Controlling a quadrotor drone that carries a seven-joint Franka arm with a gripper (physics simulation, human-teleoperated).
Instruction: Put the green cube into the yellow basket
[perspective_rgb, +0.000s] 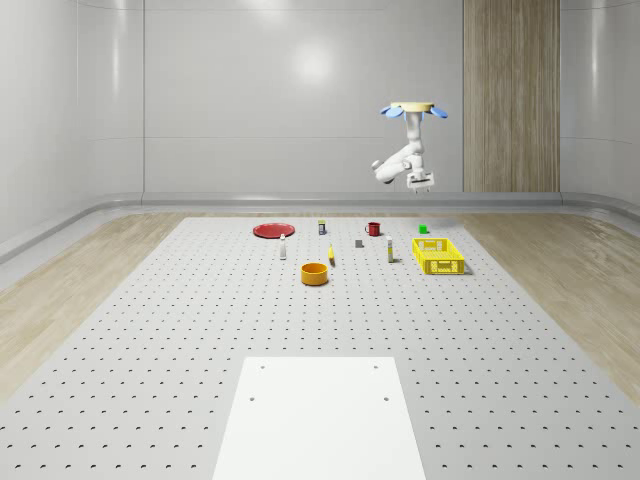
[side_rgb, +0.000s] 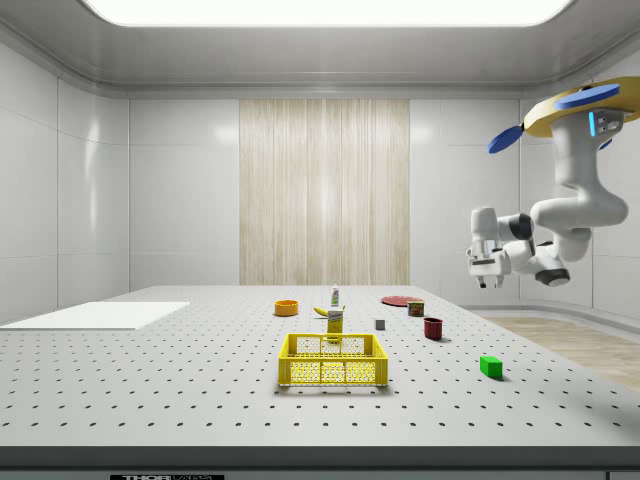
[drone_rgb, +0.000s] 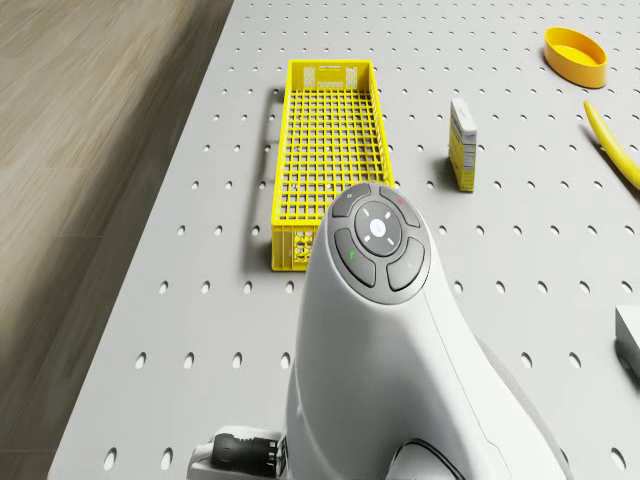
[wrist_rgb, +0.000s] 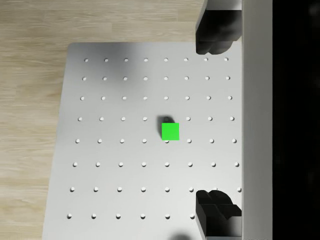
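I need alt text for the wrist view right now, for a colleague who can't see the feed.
Looking straight down from well above, a small green cube sits alone on the grey perforated table near its corner, with wooden floor beyond the edges. The open gripper frames it, one dark fingertip on each side, with the cube offset from the line between them.

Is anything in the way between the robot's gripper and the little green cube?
No, nothing visible is. The drone hovers high above the table's far corner, and the open gripper looks straight down on the green cube, with only bare table around it.
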